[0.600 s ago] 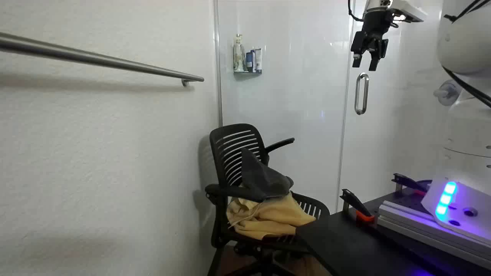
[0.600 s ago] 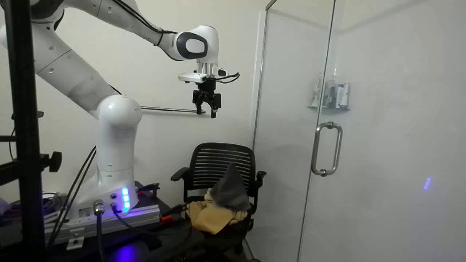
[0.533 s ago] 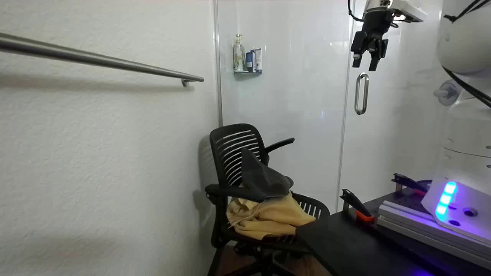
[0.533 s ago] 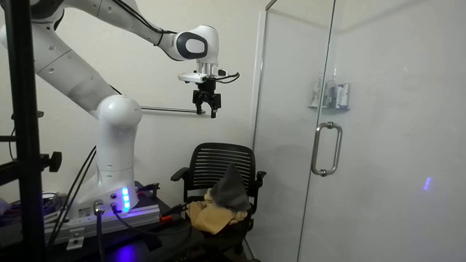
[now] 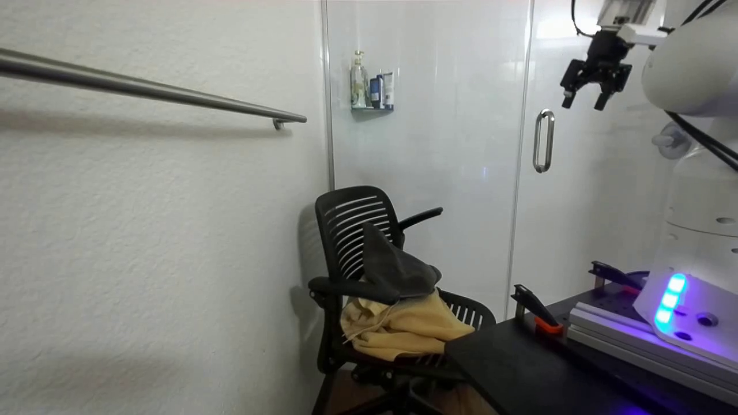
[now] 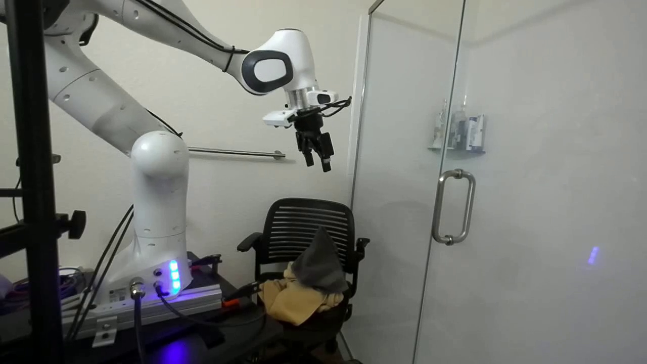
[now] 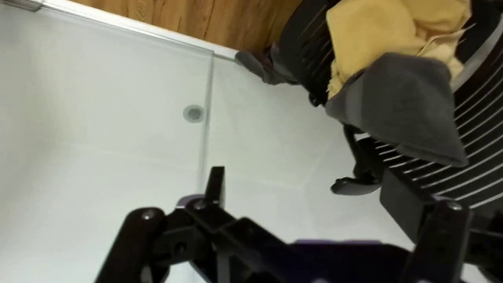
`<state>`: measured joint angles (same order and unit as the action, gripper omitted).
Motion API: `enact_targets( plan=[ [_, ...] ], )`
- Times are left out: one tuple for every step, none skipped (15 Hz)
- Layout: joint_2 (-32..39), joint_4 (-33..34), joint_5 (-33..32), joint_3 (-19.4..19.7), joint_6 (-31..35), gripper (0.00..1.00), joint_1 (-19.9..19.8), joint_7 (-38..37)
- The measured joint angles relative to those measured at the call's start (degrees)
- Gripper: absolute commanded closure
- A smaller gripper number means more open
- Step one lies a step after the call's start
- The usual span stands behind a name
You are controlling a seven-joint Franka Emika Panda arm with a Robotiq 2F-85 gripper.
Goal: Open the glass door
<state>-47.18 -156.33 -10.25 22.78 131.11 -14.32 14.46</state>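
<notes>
The glass door is a tall whitish glossy panel (image 5: 568, 230) (image 6: 530, 283) in both exterior views. It stands closed against the handleless panel beside it. Its grey metal loop handle (image 5: 550, 141) (image 6: 438, 210) is near the door's edge. My black gripper (image 5: 584, 99) (image 6: 318, 163) hangs in the air, tilted, fingers pointing down. It is apart from the door and higher than most of the handle. In the wrist view the two fingers (image 7: 304, 184) are wide apart with nothing between them. Glass panels fill the left there, but the handle does not show.
A black chair (image 5: 354, 230) (image 6: 311, 227) with grey and yellow cloths stands below the gripper, before the handleless panel (image 5: 461, 190). A metal rail (image 5: 173, 95) runs along the white wall. The black table (image 5: 530, 357) with clamps bears the arm's base.
My gripper has moved right in both exterior views and has tilted from pointing straight down. The arm's wrist has turned with it. The door and its handle have not moved.
</notes>
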Motion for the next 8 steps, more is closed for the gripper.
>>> enact_targets(
  plan=[
    [0.7, -1.3, -1.3, 2.1, 4.3, 0.0, -2.2, 0.2],
    [1.4, -2.5, -3.4, 4.2, 8.5, 0.0, -3.9, 0.1],
    [2.3, -3.0, -5.9, 6.7, 12.9, 0.0, -4.8, -0.6],
    [3.7, -3.0, -8.5, 9.3, 17.2, 0.0, -5.1, -1.7],
    [5.5, -2.9, -11.5, 11.8, 21.8, 0.0, -5.2, -3.5],
    [7.5, -2.9, -14.1, 13.5, 25.8, 0.0, -5.3, -6.0],
    [10.3, -3.0, -16.2, 14.3, 29.9, 0.0, -5.9, -9.4],
    [13.3, -3.0, -17.1, 14.0, 33.1, 0.0, -6.9, -13.2]
  ],
)
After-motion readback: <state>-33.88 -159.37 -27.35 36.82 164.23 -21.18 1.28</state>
